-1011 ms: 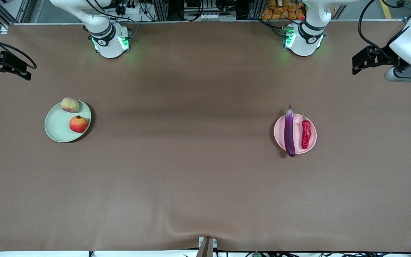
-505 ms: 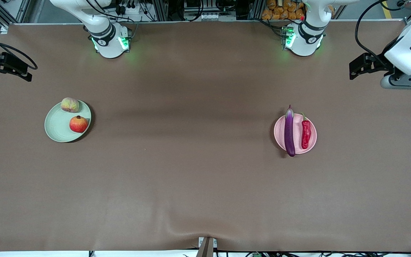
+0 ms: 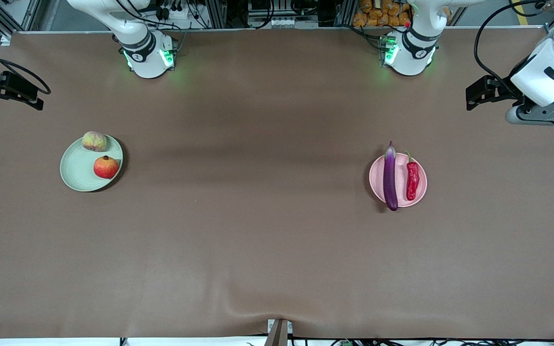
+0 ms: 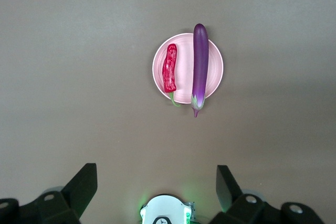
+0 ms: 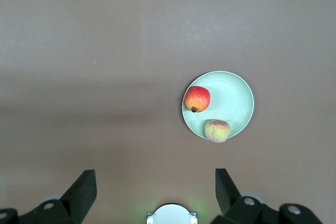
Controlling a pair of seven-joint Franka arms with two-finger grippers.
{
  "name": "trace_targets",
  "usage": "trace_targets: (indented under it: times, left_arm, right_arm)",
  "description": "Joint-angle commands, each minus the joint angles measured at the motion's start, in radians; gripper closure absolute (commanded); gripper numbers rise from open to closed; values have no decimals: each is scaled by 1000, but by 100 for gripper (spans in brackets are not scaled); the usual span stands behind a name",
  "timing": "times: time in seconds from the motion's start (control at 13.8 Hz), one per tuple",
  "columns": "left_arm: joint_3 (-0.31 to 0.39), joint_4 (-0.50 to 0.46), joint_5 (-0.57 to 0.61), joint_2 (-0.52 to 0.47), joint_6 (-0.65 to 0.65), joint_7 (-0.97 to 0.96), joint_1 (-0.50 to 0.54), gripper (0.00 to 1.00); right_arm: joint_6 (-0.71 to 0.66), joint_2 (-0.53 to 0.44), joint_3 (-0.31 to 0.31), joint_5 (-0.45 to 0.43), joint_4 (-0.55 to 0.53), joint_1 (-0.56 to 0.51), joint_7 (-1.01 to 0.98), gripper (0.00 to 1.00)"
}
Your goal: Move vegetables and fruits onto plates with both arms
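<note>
The worktop (image 3: 277, 240) carries two plates, well apart. The green plate (image 3: 82, 168) lies toward the right arm's end; the pink plate (image 3: 399, 192) lies toward the left arm's end.

**Hazards**
- The eggplant (image 3: 390, 178) overhangs the pink plate's rim at both ends. It is judged liable to roll or tip off if the plate or the worktop is knocked.
- The tan fruit (image 3: 94, 141) rests at the green plate's rim, on the side farther from the front camera. Being round, it is judged liable to roll off if the rim is struck.
- The pomegranate (image 3: 106, 166) sits close to the rim toward the middle of the worktop; the same risk is judged to apply.
- The chili (image 3: 412, 179) lies just beside the eggplant, apart from it. It lies within the rim, bar its stem, and is judged least at risk.
- A low sweep by either arm over its plate is judged the likeliest cause of any displacement.

**Position relative to the tools**
- The left tool (image 4: 157, 182) is raised, with fingers set wide apart and nothing held. The pink plate, eggplant and chili lie below it, well clear of the fingers.
- The right tool (image 5: 155, 182) is likewise raised, spread and empty. The green plate and both fruits lie below it, well clear.
- All four items are on plates; the task is judged complete.
</note>
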Motion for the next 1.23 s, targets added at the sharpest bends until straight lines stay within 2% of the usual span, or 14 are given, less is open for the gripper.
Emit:
trace_targets:
  times: [0.0, 1.16]
  left_arm:
    - [-3, 0, 7, -11, 3, 4, 0, 0]
    - [-14, 2, -1, 4, 3, 7, 0, 0]
  right_arm:
    - [6, -16, -3, 2, -20, -2, -9, 0]
    - [1, -13, -22, 24, -21, 9, -8, 0]
